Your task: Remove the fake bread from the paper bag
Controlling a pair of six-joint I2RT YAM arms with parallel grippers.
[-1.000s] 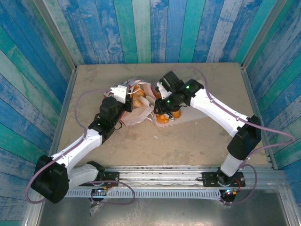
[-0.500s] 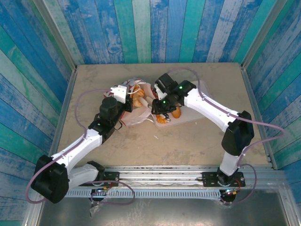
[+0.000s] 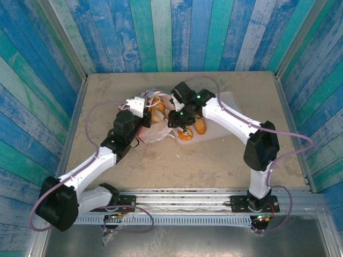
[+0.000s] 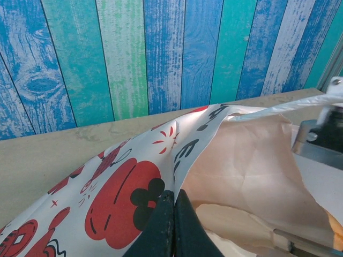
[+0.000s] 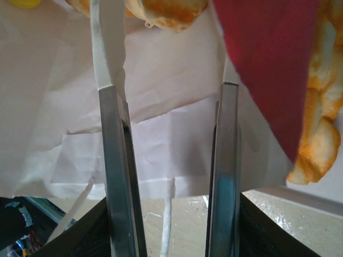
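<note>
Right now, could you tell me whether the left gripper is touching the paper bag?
Touching. The left wrist view shows the left gripper with its jaws shut on the printed edge of the paper bag.

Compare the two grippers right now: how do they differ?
The left gripper is shut, pinching the printed wall of the paper bag; the right gripper is open, holding nothing. The left gripper sits at the bag's edge; the right gripper points across its white paper toward the fake bread. Both are at the bag.
</note>
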